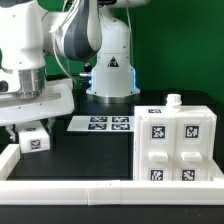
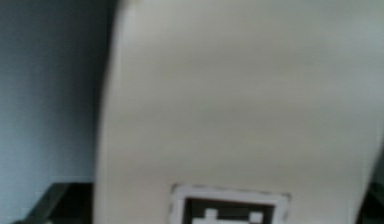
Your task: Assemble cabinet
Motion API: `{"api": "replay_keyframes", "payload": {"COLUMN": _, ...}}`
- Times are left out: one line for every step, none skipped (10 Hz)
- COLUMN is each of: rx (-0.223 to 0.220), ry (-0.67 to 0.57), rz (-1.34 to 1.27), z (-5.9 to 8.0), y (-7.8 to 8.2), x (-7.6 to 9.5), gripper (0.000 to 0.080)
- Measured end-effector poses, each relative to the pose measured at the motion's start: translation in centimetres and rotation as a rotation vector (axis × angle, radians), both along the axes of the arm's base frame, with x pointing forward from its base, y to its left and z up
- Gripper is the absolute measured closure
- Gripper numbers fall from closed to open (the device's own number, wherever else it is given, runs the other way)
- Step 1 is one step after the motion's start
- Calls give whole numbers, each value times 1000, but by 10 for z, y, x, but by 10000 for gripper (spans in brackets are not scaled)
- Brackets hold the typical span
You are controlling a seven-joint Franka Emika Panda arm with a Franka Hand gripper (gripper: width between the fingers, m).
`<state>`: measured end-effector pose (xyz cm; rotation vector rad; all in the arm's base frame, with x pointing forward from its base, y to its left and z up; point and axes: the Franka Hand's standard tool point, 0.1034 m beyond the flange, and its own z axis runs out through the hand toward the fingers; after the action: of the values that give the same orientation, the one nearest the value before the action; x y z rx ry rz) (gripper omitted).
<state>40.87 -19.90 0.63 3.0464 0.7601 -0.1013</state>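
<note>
Cabinet (image 1: 178, 145) stands well apart from the gripper (image 1: 33, 128).

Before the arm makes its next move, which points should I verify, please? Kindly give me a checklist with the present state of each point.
1. State of the claw, open or shut: cannot tell; its fingers are not clearly seen.
2. The small tagged block lies just below the claw: ok. Whether it is gripped: cannot tell.
3. The cabinet stands upright at the exterior view's right: ok.
4. The marker board lies apart from the block and the cabinet: ok.
5. Wrist view sharp enough to guide the move: not ok; a blurred white surface with one tag fills it.
</note>
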Motion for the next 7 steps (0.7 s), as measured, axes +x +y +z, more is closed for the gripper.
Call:
{"api": "replay_keyframes", "payload": {"rx": -3, "ry": -6, "rz": 2, "z": 0, "y": 1, "x": 0, "gripper": 257}}
{"api": "replay_keyframes", "payload": {"rx": -4, "ry": -8, "rz": 5, "z": 0, "y": 3, "x": 0, "gripper": 253}}
{"api": "replay_keyframes", "payload": {"rx": -3, "ry": -7, "rz": 8, "z": 1, "y": 7, "x": 0, "gripper": 253}}
{"api": "replay_keyframes", "payload": {"rx": -2, "ry": -13, "rz": 4, "z": 7, "y": 18, "x": 2, "gripper": 253}}
{"api": "replay_keyframes", "payload": {"rx": -2, "ry": -29, "rz": -10, "z": 20, "y": 37, "x": 6, "gripper": 253}}
{"api": "replay_keyframes", "payload": {"rx": -4, "ry": -47, "rz": -26, "z": 35, "y": 59, "x": 12, "gripper": 253}}
{"api": "replay_keyframes", "payload": {"rx": 3, "ry": -40, "rz": -39, "z": 51, "y": 82, "x": 18, "gripper": 253}}
